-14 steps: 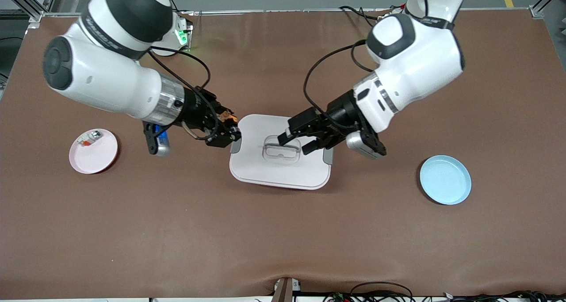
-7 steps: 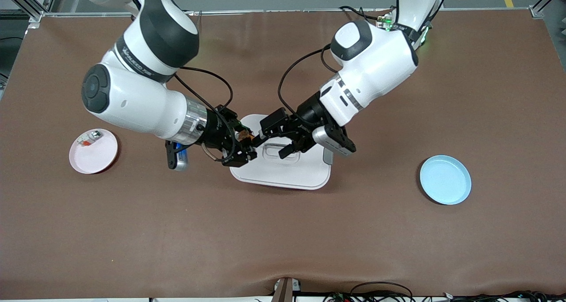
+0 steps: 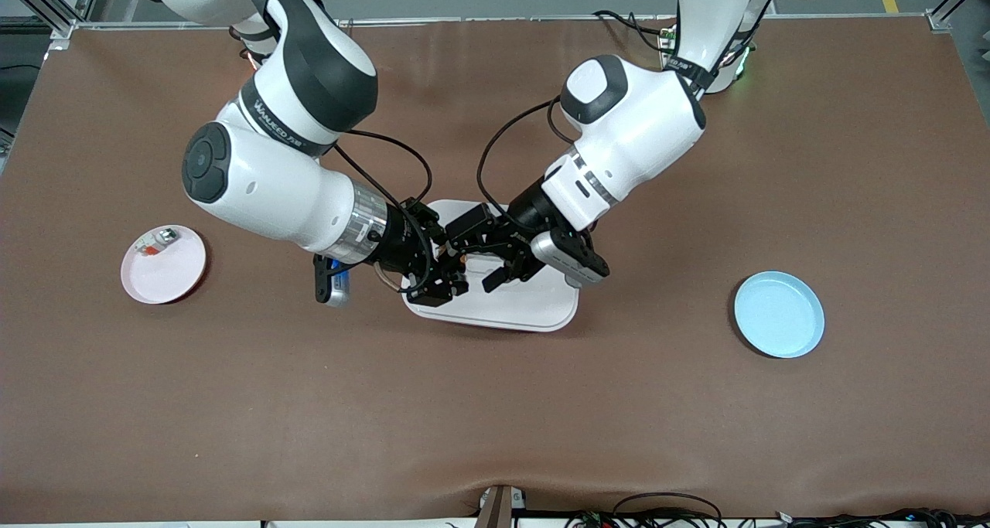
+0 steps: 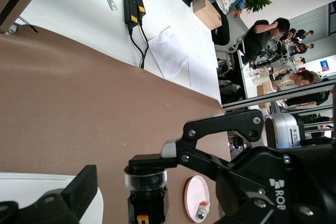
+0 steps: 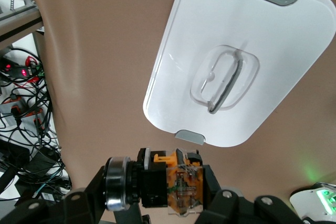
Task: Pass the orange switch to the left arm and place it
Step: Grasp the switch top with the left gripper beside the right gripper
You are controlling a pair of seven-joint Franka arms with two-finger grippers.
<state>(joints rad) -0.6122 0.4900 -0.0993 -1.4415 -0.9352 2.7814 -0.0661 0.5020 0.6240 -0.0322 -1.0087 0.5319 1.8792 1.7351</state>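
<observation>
Pinching orange switch (image 5: pixel 178 184): right claw (image 3: pixel 441 269) | left claw (image 3: pixel 473 264) spread | over box (image 3: pixel 534 304)

A robotics lab: two white arms (image 3: pixel 286 195) mounted at a brown-covered table (image 3: pixel 495 404) with aluminium framing, and people at desks (image 4: pixel 262 30) visible nearby.

The box (image 3: pixel 534 304) looks like smooth, slightly glossy white plastic; the counter (image 3: pixel 495 404) wears a matt brown mat; the arms' (image 3: pixel 255 180) shells shine.
</observation>
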